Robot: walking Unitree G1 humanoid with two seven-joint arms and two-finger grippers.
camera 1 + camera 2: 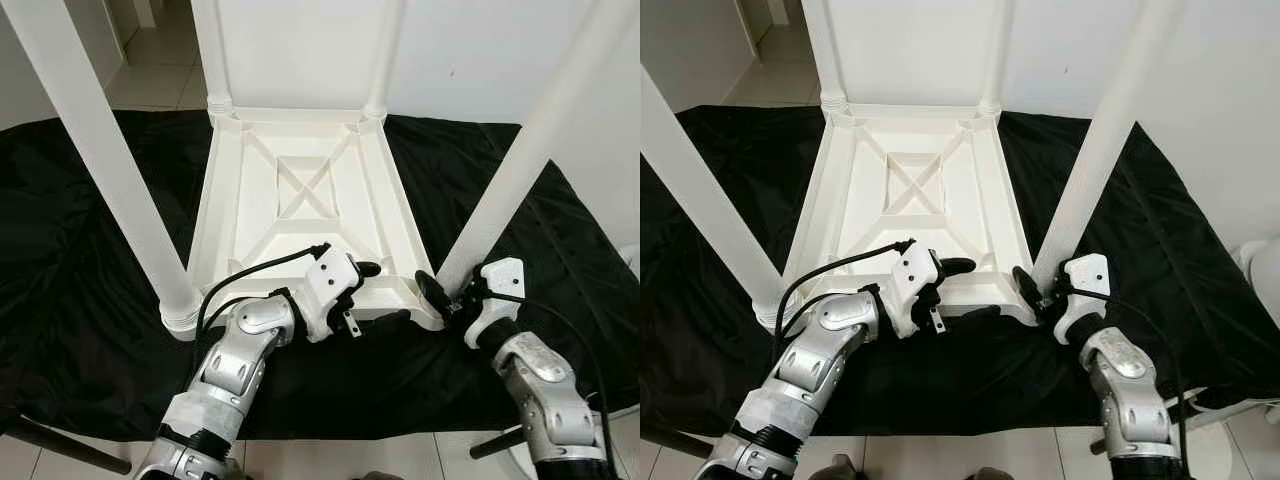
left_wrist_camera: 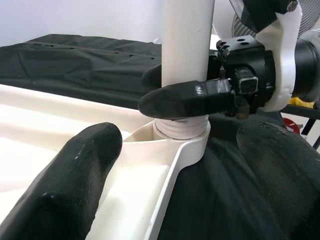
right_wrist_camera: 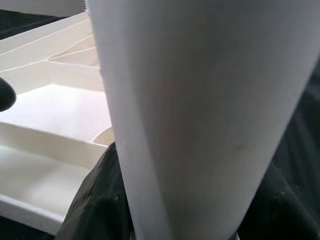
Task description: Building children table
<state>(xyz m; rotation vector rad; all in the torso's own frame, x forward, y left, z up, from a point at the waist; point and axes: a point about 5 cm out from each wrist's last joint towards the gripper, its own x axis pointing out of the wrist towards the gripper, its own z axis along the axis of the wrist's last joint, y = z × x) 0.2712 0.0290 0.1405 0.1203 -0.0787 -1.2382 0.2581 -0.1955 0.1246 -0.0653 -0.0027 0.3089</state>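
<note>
Floor: pale tiles, below a work table spread with black cloth (image 1: 90, 300), with a white wall behind.
Left eye view, table: the white table top (image 1: 300, 215) lies upside down on the cloth, with four white legs standing up from its corners.
Left eye view, near right leg: this leg (image 1: 530, 150) is long and points up, leaning a little away to the right. Its foot sits in the near right corner.
Left eye view, right gripper: the right gripper (image 1: 440, 295) is right at the bottom of that leg, its black fingers on both sides and touching it. It looks clamped on the leg.
Right eye view, left gripper: the left gripper (image 1: 960, 290) sits at the near edge of the table top, just left of that same corner. Its fingers are spread apart, holding nothing.
Left wrist view: the leg's bottom rests in its round socket (image 2: 182, 131). The right gripper's finger (image 2: 185, 98) wraps the leg just above it.
Right wrist view: the leg (image 3: 200, 120) is very close, between this gripper's fingers.
Nearer arm: the right one. My guess is that it twists the leg in.
</note>
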